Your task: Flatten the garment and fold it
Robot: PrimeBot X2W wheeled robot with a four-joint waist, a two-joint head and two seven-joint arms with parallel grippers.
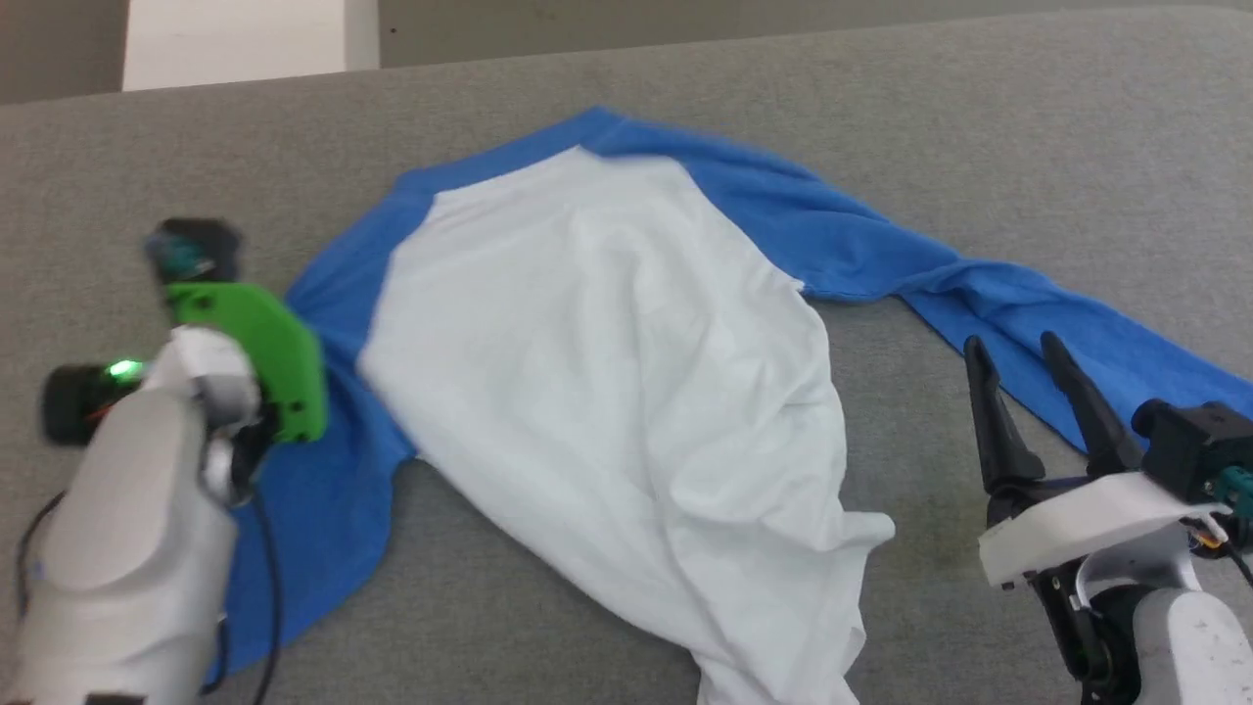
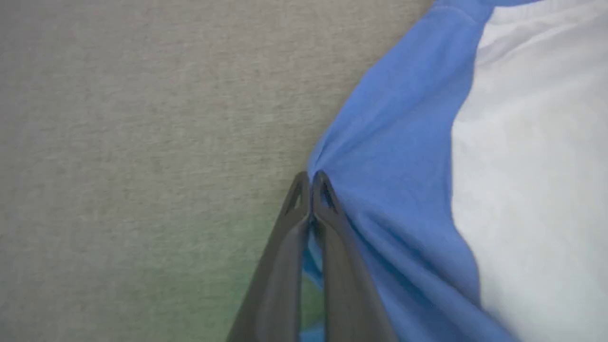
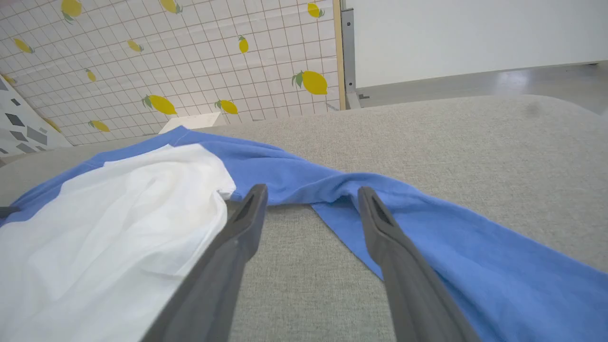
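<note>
The garment point(image 1: 607, 362) lies spread on the grey surface, white body in the middle and rumpled toward the near hem. One blue sleeve point(image 1: 1028, 304) runs out to the right, the other point(image 1: 323, 480) lies at the left under my left arm point(image 1: 147, 509). In the left wrist view my left gripper point(image 2: 311, 183) is shut on the garment, pinching the puckered edge of the blue sleeve point(image 2: 394, 156). My right gripper point(image 1: 1013, 343) stands open beside the right sleeve, nothing between its fingers. In the right wrist view the right gripper point(image 3: 312, 192) points at the sleeve point(image 3: 427, 232) and white body point(image 3: 118, 228).
The grey padded surface point(image 1: 979, 117) stretches bare behind and to the right of the garment, and its far edge point(image 1: 685, 49) runs along the top. Beyond it stand a lemon-patterned tiled wall point(image 3: 190, 57) and a white panel point(image 3: 475, 33).
</note>
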